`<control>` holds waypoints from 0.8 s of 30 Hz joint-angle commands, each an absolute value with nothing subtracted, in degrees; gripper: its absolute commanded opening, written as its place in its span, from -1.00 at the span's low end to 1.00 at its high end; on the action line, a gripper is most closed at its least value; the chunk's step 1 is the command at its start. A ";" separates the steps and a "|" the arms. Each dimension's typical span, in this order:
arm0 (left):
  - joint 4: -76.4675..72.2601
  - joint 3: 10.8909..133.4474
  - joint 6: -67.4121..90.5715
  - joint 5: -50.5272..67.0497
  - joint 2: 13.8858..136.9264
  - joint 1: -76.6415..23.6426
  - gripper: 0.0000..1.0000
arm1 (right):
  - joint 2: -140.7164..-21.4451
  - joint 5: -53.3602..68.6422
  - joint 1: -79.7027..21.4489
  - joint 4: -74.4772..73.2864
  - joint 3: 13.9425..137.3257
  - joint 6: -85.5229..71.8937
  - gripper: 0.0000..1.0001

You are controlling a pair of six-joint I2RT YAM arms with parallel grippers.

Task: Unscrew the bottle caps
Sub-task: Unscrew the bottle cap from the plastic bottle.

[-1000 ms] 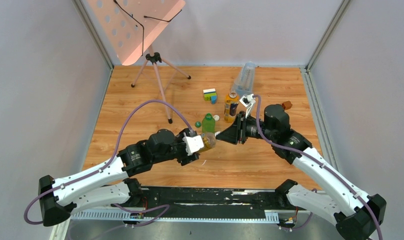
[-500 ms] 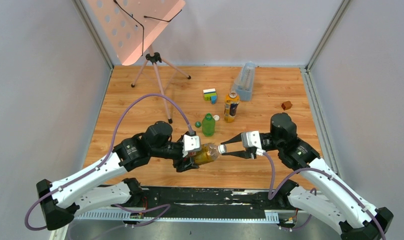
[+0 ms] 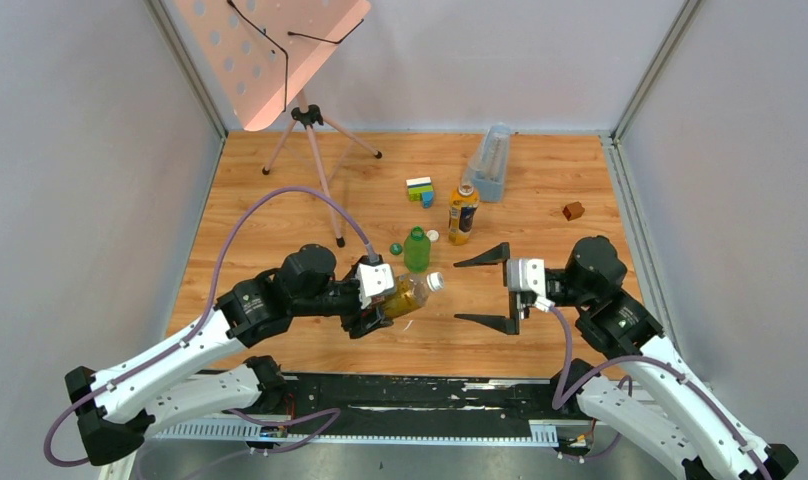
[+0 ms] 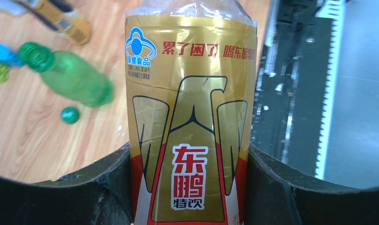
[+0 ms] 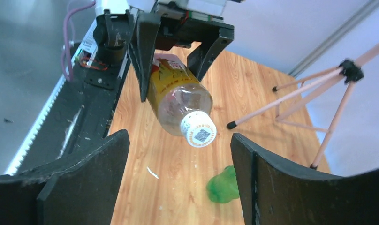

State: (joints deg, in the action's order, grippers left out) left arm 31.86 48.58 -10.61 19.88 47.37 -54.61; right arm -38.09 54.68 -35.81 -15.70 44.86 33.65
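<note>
Gripping is confirmed at the left gripper (image 3: 385, 298): its jaws are closed on the labelled body of the red-label bottle (image 3: 408, 294), which is held clear of the table (image 3: 280, 200) and lies nearly level. The white cap (image 5: 199, 129) is seated on this bottle's neck and points out of the left jaws toward the right gripper (image 3: 460, 291). The right jaws are spread wide and nothing is held between them. The cap is lined up with their gap but sits short of the fingertips (image 5: 84, 183), touched by neither. Beyond the left jaws, the green bottle (image 3: 416, 250) is stood upright on the table with its threaded neck bare. The green cap (image 3: 395, 248) is noted just beside it. A loose white cap (image 3: 433, 236) is noted between the green bottle and the upright yellow-label bottle (image 3: 462, 213).
</note>
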 commanded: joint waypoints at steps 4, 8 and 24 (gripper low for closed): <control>23.48 44.82 -11.69 6.09 46.80 -55.11 -0.49 | -40.62 21.24 -35.69 -1.81 43.41 -23.45 0.56; 19.51 42.88 -13.79 1.12 46.57 -57.68 -0.52 | -47.34 17.50 -35.49 -15.12 50.86 -39.59 0.50; 17.46 42.20 -15.31 0.18 47.20 -59.02 -0.53 | -54.84 30.02 -35.51 -11.40 49.84 -49.36 0.18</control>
State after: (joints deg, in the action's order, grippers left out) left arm 20.32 41.91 -14.04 0.93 47.55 -58.57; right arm -53.65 27.11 -35.53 -13.82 48.73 -47.05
